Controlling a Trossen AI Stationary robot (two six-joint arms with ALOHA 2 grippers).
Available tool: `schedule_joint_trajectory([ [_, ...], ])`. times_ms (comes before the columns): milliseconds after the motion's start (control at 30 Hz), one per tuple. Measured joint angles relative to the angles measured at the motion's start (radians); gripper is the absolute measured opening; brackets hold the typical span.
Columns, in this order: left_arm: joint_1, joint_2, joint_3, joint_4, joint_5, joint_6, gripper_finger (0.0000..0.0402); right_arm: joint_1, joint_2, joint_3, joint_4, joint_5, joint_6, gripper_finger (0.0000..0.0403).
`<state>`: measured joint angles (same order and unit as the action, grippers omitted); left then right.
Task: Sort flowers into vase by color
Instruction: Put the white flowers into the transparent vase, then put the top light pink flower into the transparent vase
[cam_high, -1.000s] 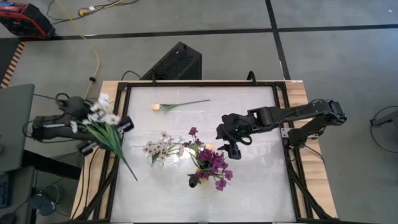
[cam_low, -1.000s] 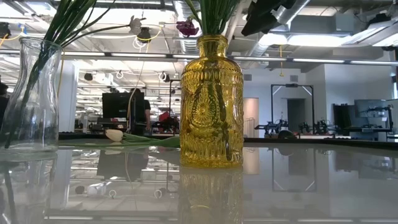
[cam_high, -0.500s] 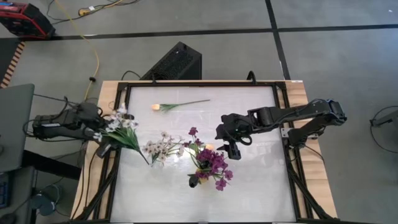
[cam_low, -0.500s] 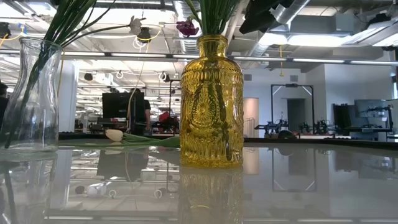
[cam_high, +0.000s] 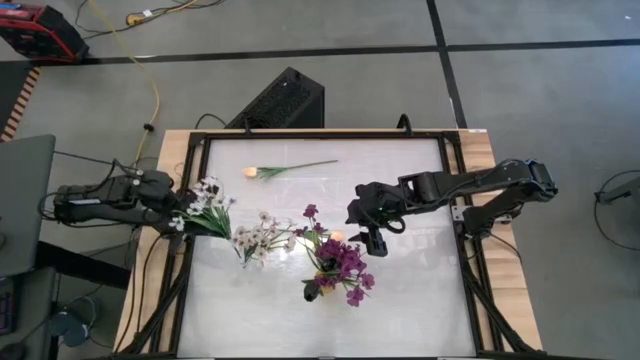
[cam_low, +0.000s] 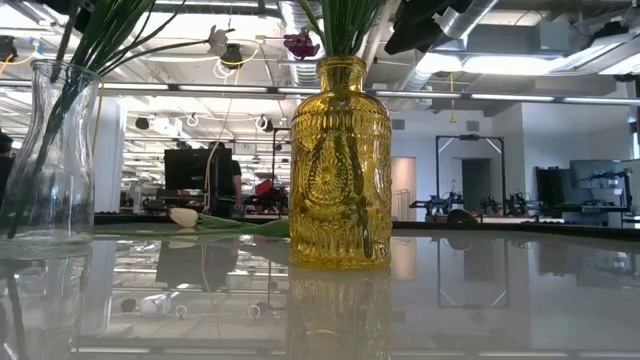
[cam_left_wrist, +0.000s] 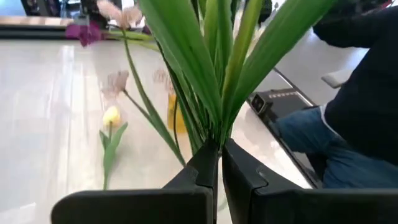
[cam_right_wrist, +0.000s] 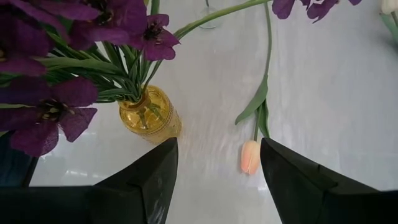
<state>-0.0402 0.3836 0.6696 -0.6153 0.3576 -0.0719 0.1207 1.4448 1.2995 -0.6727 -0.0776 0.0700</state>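
— Left hand (cam_left_wrist: 219, 163)?
— Clamped on white flower spray (cam_high: 207, 205) stems, at table's left edge.
— Right hand (cam_right_wrist: 217, 168)?
— Fingers spread, above yellow vase (cam_right_wrist: 149, 116) of purple flowers (cam_high: 343, 262), mid-table.

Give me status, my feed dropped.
Left gripper shut on white spray, nearing clear vase. Right gripper open, hovering beside yellow vase. Nothing in the way.
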Motion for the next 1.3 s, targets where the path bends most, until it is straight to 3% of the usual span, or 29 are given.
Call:
schedule_joint_trajectory([
  [633,0.0,0.002,-0.067,0.005,0.035,0.016,0.0008,0.0,0.0,0.0,0.0,0.0,0.0,0.0255],
  [1067,0.0,0.002,-0.066,-0.072,-0.017,-0.139,0.0142,0.0,0.0,0.0,0.0,0.0,-0.003,0.0255],
  [1300,0.0,0.002,-0.066,-0.15,0.046,-0.221,0.0166,-0.005,0.0,0.0,0.0,0.0,-0.018,0.0255],
])
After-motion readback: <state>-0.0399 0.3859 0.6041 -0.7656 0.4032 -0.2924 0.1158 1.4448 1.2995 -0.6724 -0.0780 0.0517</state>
